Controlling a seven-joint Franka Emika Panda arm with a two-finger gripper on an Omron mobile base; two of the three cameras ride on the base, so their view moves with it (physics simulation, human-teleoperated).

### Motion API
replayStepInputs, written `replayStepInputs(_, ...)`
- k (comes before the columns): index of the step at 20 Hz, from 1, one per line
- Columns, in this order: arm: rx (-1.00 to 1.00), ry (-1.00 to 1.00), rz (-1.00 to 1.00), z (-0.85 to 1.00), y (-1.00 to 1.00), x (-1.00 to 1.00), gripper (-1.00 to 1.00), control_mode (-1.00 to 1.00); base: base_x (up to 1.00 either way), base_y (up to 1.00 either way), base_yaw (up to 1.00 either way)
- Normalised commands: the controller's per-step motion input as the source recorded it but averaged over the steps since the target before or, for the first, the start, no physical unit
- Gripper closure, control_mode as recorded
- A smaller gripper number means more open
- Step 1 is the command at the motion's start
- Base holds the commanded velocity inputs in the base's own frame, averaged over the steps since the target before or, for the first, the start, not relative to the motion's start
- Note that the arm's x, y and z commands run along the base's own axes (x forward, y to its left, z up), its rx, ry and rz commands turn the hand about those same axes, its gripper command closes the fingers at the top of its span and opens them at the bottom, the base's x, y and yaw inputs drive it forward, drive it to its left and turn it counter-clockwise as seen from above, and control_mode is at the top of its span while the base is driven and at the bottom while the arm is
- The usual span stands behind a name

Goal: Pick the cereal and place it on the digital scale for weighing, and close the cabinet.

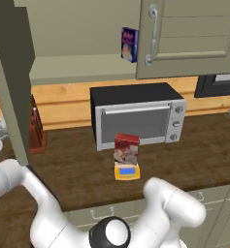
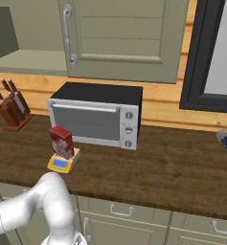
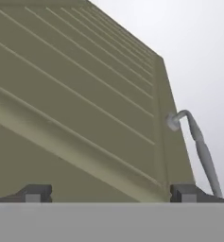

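Claw (image 3: 111, 193) spread wide, empty, tips close against the panelled face of the open left cabinet door (image 3: 80, 108), beside its silver bar handle (image 3: 201, 151). Well apart, on the wooden surface (image 1: 184, 155): cereal (image 1: 126, 148) upright on the digital scale (image 1: 127, 171), before the microwave (image 1: 136, 116). Placing seemingly done; closing the door left.
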Motion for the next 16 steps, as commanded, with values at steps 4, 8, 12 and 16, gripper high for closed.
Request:
replayStepInputs(4,0.36,-0.06,-0.04,0.08,-1.00,-0.38,-1.00,-1.00,0.00,0.00,0.00)
replayStepInputs(8,0.30,0.01,-0.02,0.09,-1.00,-0.06,-1.00,-1.00,0.00,0.00,0.00)
replayStepInputs(12,0.25,0.17,-0.03,0.01,-1.00,0.03,-1.00,-1.00,0.00,0.00,0.00)
replayStepInputs(16,0.11,0.41,-0.07,0.00,-1.00,0.44,-1.00,-1.00,0.00,0.00,0.00)
